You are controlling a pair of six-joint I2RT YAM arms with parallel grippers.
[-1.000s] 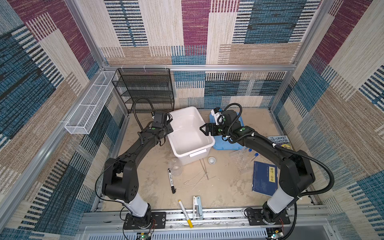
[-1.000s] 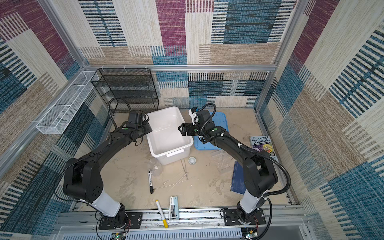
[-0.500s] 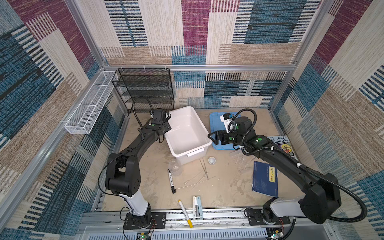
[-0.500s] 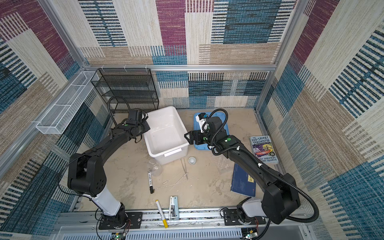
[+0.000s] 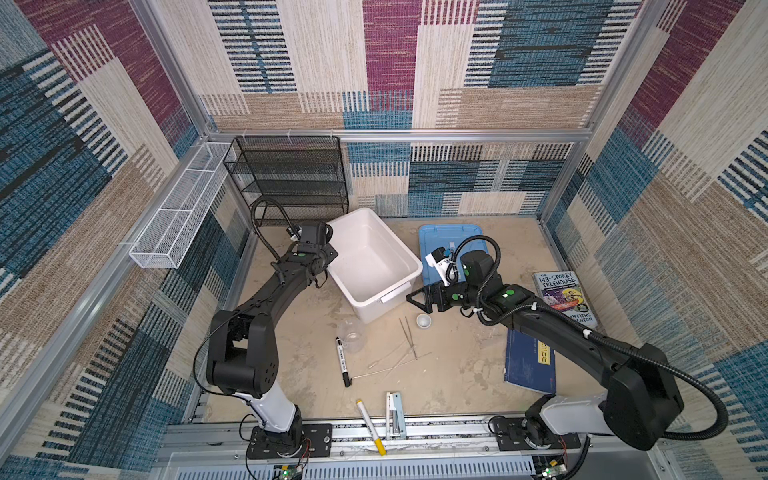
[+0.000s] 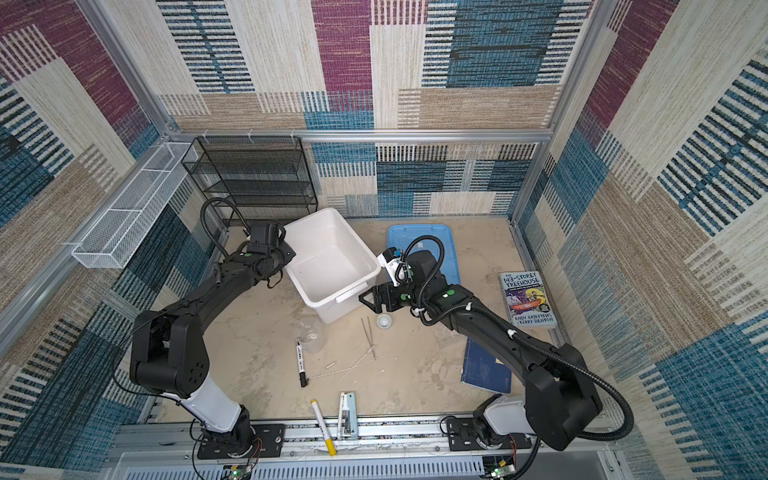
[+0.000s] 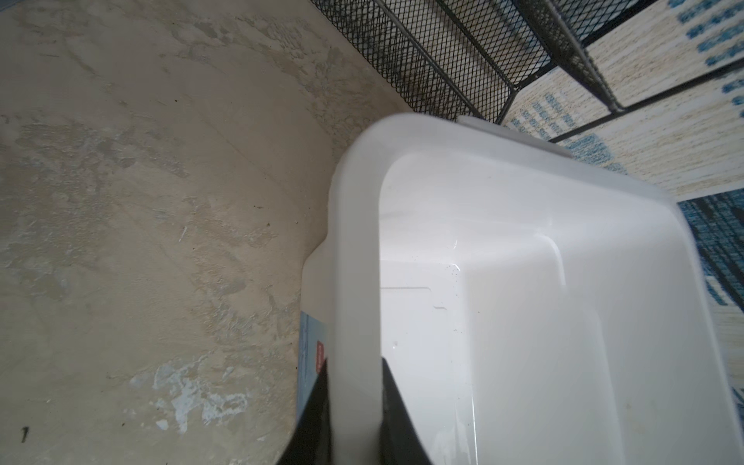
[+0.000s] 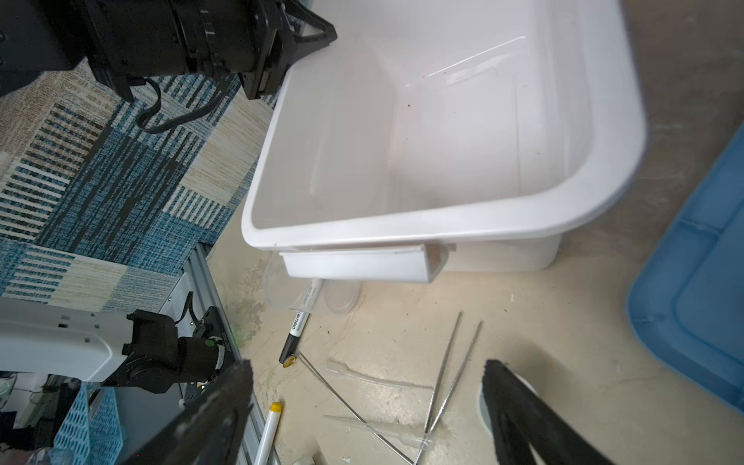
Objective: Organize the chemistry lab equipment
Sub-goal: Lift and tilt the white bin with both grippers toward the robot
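The rim of the empty white rectangular plastic bin [image 5: 374, 253] was clenched by the left gripper [image 7: 354, 374], while the right gripper [image 5: 417, 297] was held spread wide just right of the bin's near corner. Nothing had been sorted yet. The clear plastic beaker [image 5: 351, 334], metal tweezers [image 5: 408, 336], small white round dish [image 5: 423, 321] and thin clear rods [image 5: 395, 361] were left loose on the sandy table [image 5: 457, 365], on the near side of the bin.

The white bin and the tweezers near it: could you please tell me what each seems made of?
White bin: apparently plastic, glossy; soft highlights on smooth moulded walls and rounded rim. Tweezers: probably metal, bare silvery-grey; two thin straight prongs with a dull sheen.
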